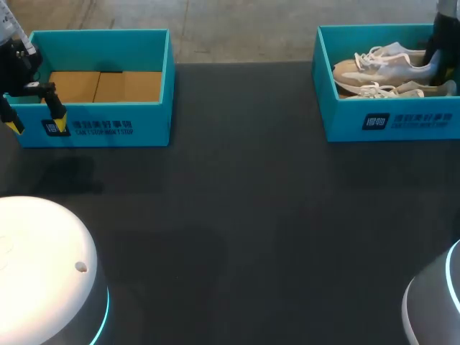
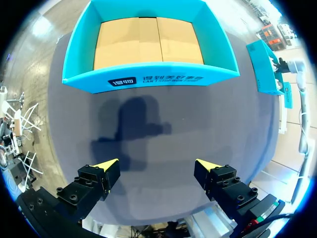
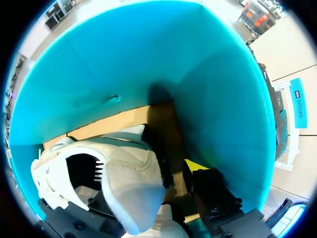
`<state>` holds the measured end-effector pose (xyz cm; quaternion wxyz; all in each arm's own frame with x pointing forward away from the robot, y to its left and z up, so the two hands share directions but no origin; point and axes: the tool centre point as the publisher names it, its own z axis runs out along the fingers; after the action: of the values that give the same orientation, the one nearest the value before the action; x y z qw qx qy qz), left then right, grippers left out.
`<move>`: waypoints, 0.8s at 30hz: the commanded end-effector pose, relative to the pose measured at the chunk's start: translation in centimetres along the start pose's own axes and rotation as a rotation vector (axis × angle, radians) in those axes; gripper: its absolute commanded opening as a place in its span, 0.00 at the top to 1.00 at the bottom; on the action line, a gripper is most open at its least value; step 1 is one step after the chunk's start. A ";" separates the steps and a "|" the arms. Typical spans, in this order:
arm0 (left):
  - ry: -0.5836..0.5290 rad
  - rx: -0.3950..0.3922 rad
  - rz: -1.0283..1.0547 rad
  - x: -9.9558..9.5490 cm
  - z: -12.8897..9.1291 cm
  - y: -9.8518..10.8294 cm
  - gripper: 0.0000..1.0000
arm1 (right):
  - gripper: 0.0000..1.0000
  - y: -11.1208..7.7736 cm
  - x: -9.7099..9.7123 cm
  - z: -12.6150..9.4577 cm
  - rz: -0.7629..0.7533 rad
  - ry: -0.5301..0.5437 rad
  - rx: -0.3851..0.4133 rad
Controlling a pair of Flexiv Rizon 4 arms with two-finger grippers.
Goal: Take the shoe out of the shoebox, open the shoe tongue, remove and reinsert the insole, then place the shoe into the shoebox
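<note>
Fig. The shoe (image 1: pixel 388 66) lies with its mate (image 1: pixel 406 90) in the box (image 1: pixel 392 123) at 1 o'clock. Our right gripper (image 3: pixel 148 186) is down inside, spread around a heel (image 3: pixel 133 198), its one visible tip (image 3: pixel 194 166) clear of the fabric. Our left gripper (image 2: pixel 157 171) hangs wide and empty before the second box (image 1: pixel 100 128) at 11 o'clock. We judge the shoe light, soft in the upper and stiffer at heel and sole, so the heel collar offers the surest hold, though the loose laces (image 1: pixel 370 56) may snag.

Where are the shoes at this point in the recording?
In the head view, the pair of shoes lies inside the right shoebox at the far right of the table, with my right arm in the box at their heel end.
</note>
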<state>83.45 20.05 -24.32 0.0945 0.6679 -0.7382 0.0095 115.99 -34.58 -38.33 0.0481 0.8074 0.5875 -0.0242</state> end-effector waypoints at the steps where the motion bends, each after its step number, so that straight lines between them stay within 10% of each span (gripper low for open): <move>1: -0.002 0.000 0.000 0.0 0.0 0.1 0.00 | 0.51 -0.2 -0.1 -0.4 0.003 -0.001 -0.003; 5: -0.002 0.000 0.000 0.0 0.0 0.1 0.00 | 0.45 -0.3 0.0 -0.6 0.002 0.003 -0.008; 13: -0.002 0.000 0.000 0.0 0.0 0.1 0.00 | 0.02 -0.8 0.1 -1.4 0.000 0.006 -0.019; 24: -0.002 0.000 0.000 0.0 0.0 0.1 0.00 | 0.00 -1.2 0.2 -2.8 -0.002 0.009 -0.043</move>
<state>83.45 20.06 -24.33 0.0945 0.6679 -0.7382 0.0095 116.00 -33.27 -36.47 0.0569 0.8058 0.5893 -0.0140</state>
